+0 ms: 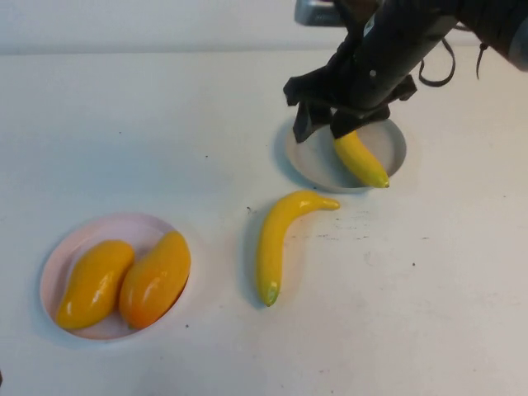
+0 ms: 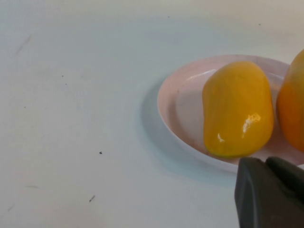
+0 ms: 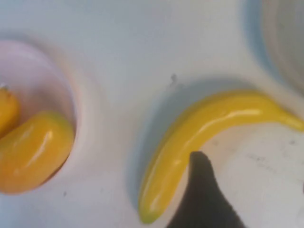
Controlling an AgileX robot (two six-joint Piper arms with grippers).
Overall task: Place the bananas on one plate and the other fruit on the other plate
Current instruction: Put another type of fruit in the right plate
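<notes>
One banana (image 1: 279, 242) lengthwise on table, right pincer (image 1: 323, 122) apart above grey-blue plate (image 1: 394, 139), left pincer (image 2: 269, 192) together.

No text, label, brand, number or sign can be read anywhere.

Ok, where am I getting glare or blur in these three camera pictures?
High view: sharp, soft shadows left of the loose banana; open right gripper over the grey-blue plate. Left wrist view: glare spots on the yellow mango; shut left gripper blurred. Right wrist view: everything soft, the pink plate especially.
</notes>
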